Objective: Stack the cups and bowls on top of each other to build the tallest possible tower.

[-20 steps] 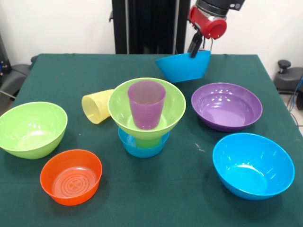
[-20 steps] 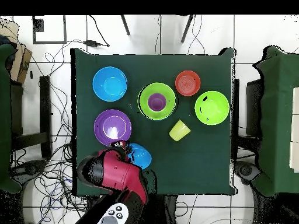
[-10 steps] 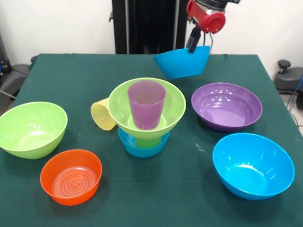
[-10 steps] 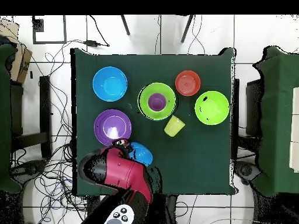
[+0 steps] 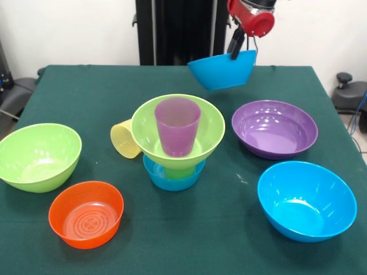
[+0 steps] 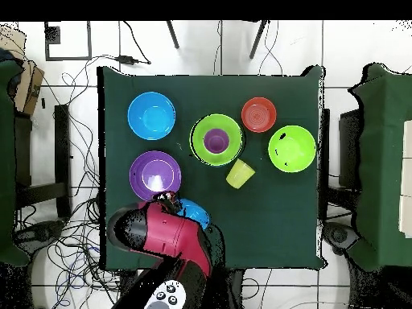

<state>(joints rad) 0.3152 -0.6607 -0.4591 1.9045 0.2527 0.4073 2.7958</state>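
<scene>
Gripper (image 5: pixel 235 50) clamped on the rim of a blue bowl (image 5: pixel 221 71), held tilted in the air; the tower (image 5: pixel 178 143) of 4 pieces stands below, off to one side.

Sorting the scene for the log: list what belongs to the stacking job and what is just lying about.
Part of the job:
gripper holding blue bowl by its rim
tower
yellow cup, on its side
green bowl
orange bowl
purple bowl
large blue bowl

Lying about:
floor cables
</scene>
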